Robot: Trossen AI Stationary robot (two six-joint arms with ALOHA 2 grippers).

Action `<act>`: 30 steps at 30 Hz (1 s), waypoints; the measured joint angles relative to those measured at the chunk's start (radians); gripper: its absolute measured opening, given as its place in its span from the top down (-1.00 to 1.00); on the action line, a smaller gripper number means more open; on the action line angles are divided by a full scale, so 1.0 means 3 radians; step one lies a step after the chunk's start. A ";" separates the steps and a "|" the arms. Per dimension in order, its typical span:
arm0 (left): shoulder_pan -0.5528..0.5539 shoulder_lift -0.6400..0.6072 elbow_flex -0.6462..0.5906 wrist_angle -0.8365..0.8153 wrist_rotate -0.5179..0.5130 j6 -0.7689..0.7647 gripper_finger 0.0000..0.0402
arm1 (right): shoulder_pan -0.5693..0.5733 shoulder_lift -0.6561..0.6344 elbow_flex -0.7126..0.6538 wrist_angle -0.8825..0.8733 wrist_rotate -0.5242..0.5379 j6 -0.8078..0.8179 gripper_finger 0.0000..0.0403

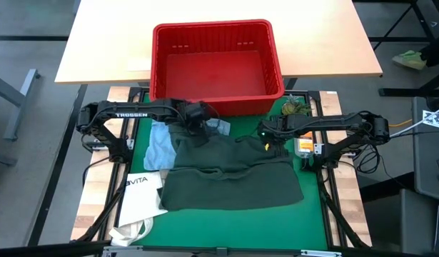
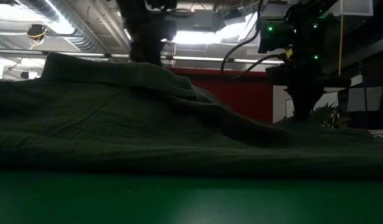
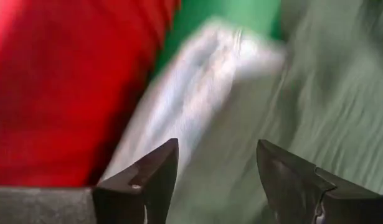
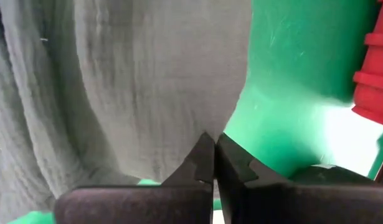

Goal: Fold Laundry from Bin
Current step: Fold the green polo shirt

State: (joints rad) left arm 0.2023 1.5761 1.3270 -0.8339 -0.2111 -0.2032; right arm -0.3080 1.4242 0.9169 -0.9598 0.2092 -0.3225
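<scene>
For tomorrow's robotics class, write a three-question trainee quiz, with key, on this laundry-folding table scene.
1. True or false: the red bin holds folded clothes.
2. Which tool has its fingers apart: left tool or right tool?
3. Fill in: the dark green garment lies on the ____ mat.

Key
1. False: it looks empty.
2. Left tool; the right tool's fingers are together at the garment's edge.
3. Green; a light blue cloth and a white tote bag lie beside the garment.
</scene>
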 joint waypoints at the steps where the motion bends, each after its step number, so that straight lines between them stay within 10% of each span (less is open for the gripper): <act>1: 0.0003 0.0000 0.0000 -0.0162 0.0034 0.0000 -0.04 | 0.0000 0.0000 0.0000 -0.0015 0.0000 0.0000 1.00; 23: 0.0158 0.0032 -0.0216 -0.0260 0.0255 0.0196 0.01 | 0.0001 -0.0001 0.0001 -0.0153 0.0000 0.0009 1.00; 30: 0.0148 0.0033 -0.0216 -0.0221 0.0251 0.0192 0.33 | 0.0001 -0.0001 0.0001 -0.0152 0.0008 0.0005 1.00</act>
State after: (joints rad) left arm 0.2468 1.5860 1.2621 -0.9001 -0.1359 -0.1455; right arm -0.3077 1.4239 0.9173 -1.0054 0.2116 -0.3212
